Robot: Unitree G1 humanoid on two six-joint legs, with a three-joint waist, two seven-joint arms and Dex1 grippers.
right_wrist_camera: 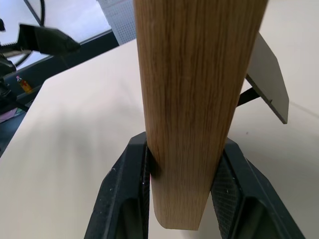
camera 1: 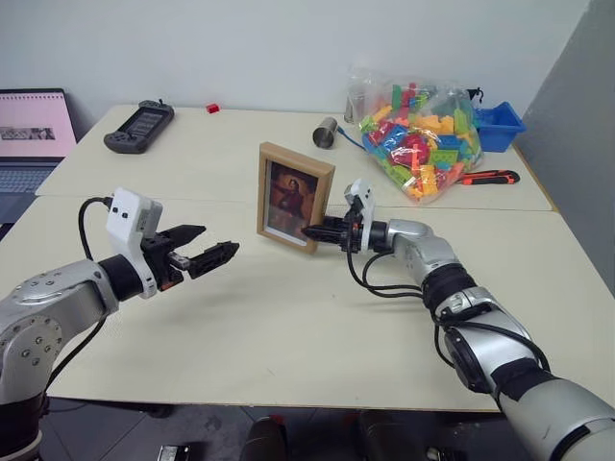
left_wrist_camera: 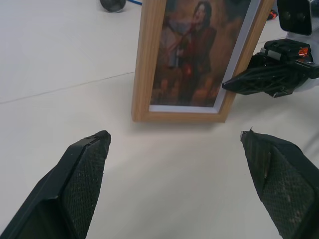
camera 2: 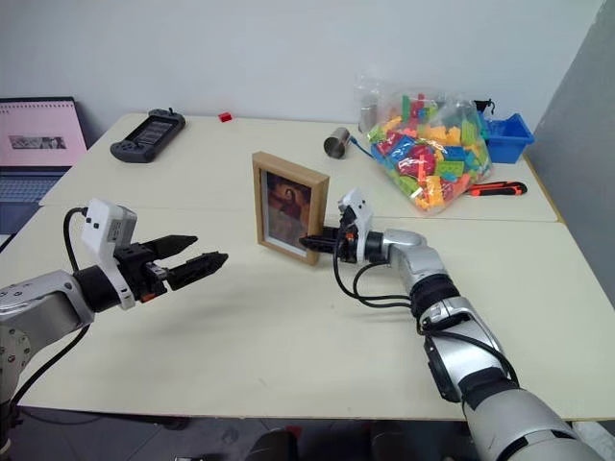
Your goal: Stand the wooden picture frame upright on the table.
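Placement step, near completion: the wooden picture frame [camera 1: 295, 196] stands upright at the centre of the surface [camera 1: 288, 327], its rear stand visible in the right wrist view; the right end effector [camera 1: 317, 231] is clamped on its side edge from 3 o'clock; the left end effector [camera 1: 200, 247] — fingers spread, empty — hovers at 8 o'clock. Next move, as judged: release gently and retreat sideways without tipping it.

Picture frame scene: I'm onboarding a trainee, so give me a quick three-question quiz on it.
1. True or false: the wooden picture frame stands upright on the table.
2. Which end effector grips the frame's edge? A) left B) right
3. Fill in: the left end effector has its fingers ____.

Key: 1 true. 2 B, the right end effector. 3 open, apart from the frame.
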